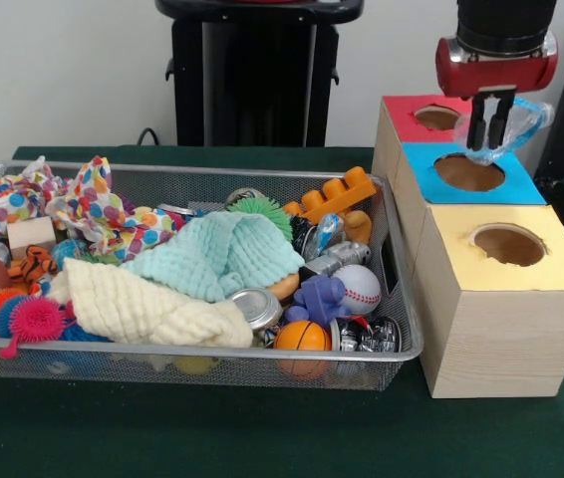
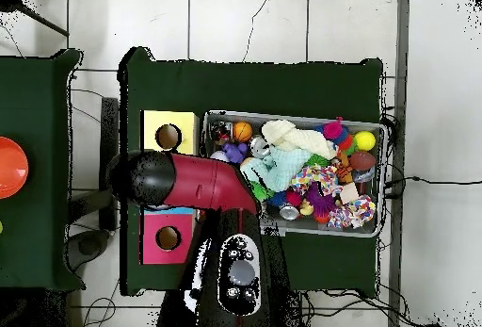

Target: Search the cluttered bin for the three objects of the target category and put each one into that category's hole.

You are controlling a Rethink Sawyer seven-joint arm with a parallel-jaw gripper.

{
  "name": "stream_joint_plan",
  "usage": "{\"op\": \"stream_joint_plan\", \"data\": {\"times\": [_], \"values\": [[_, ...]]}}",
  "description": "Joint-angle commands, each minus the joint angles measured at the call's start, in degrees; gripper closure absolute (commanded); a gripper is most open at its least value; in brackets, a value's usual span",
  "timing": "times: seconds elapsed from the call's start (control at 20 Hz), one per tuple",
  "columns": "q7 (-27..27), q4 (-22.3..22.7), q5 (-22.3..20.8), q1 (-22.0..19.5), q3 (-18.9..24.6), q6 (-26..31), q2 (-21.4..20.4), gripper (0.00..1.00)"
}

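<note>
My gripper [image 1: 488, 146] hangs over the blue-topped box's hole [image 1: 469, 172], shut on a crumpled clear plastic piece [image 1: 519, 123] that bulges out to the right of the fingers. The wooden box row has a red top [image 1: 408, 108] at the far end, a blue one in the middle and a yellow one [image 1: 509, 244] nearest. In the overhead view the red arm [image 2: 202, 182] covers the middle box and the gripper; the yellow box [image 2: 169, 133] and the pink-red box [image 2: 168, 238] show on either side of it.
The wire bin [image 1: 162, 351] left of the boxes holds a mint cloth [image 1: 217, 254], a cream cloth [image 1: 142, 309], a dotted cloth [image 1: 103, 214], a baseball [image 1: 359, 289], a small basketball [image 1: 302, 337], an orange block toy [image 1: 332, 194] and cans [image 1: 255, 306].
</note>
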Motion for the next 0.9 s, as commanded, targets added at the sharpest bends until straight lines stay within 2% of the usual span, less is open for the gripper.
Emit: {"op": "stream_joint_plan", "data": {"times": [0.05, 0.55, 0.75, 0.9], "values": [[15.42, 4.95, 2.11, -0.87, 0.71, -6.84, 4.67, 1.00], [14.18, 4.48, 1.44, -1.09, 0.44, -10.05, 7.12, 1.00], [14.16, 6.41, 1.77, -0.98, 0.91, -11.70, 6.58, 1.00], [13.93, 5.99, 1.52, -1.05, 0.84, -12.12, 7.23, 1.00]]}}
